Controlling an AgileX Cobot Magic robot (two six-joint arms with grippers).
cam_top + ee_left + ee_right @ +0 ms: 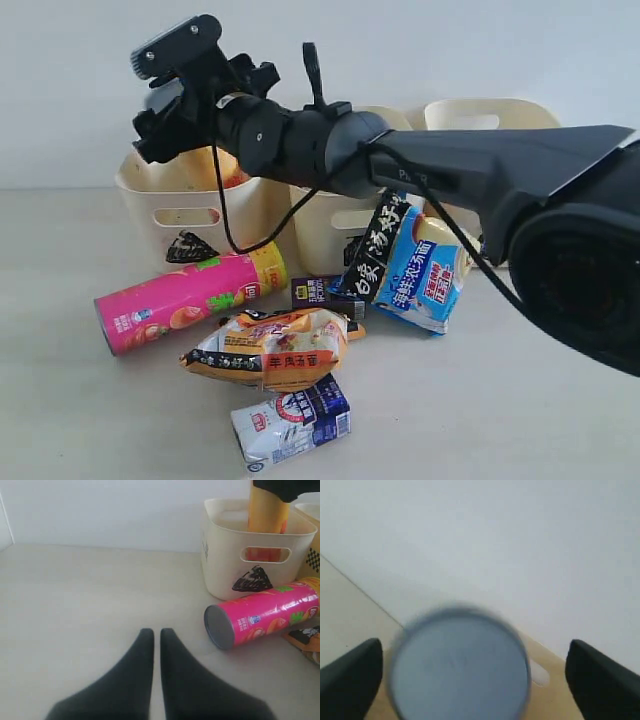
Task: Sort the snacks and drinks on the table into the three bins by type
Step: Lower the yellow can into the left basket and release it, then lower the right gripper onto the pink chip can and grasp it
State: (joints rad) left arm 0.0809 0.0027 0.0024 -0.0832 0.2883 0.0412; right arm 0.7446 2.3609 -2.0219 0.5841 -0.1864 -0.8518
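Note:
The yellow-orange chip tube stands upright inside the triangle-marked bin. My right gripper is open above it, one finger on each side of its grey lid with a gap on both sides. The pink tube lies on the table in front of that bin. Near it lie the orange-cream packet, the white carton and the dark purple carton. The blue-white-black packet leans on the middle bin. My left gripper is shut and empty, high over bare table left of the pink tube.
A third bin stands at the back right, partly behind my right arm, which reaches across the bins from the right. A pale wall runs close behind the bins. The left gripper is out of the exterior view.

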